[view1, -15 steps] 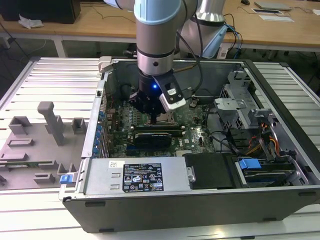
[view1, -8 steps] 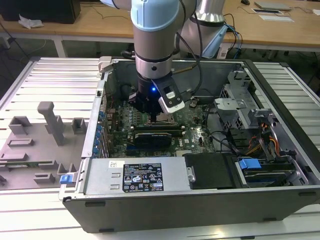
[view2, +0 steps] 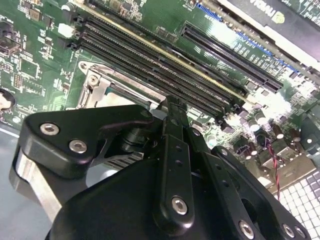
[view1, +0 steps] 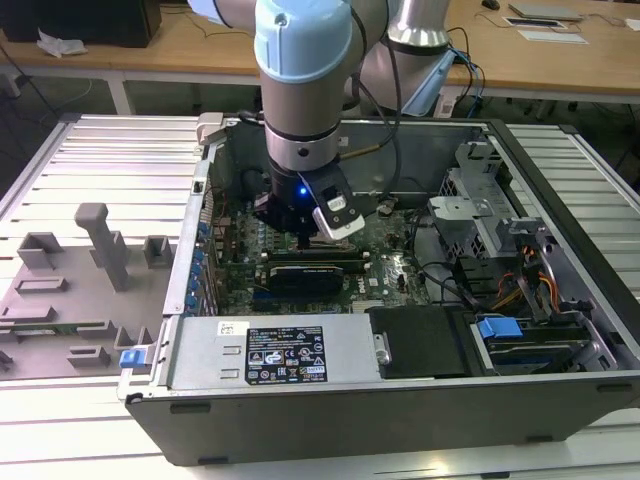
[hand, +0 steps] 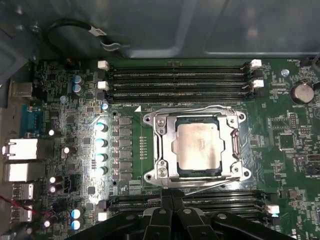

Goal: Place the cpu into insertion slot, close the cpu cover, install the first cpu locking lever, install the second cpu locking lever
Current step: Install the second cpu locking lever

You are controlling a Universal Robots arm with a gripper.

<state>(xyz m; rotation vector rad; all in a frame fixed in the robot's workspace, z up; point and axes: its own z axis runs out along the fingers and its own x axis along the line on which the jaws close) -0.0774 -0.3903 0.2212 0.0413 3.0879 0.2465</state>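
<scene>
1 arm (view1: 305, 90) upright, pincer (hand: 171, 197) beside cpu cover (hand: 197, 146).

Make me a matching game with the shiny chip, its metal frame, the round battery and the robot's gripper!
Things:
1. cpu
2. cpu cover
3. battery
4. gripper

Descriptions:
A. black, beside the socket's edge
B. silver frame lying around the chip
C. grey square in the socket's middle
D. round, on the green board away from the socket

Pairs: 1-C, 2-B, 3-D, 4-A
</scene>
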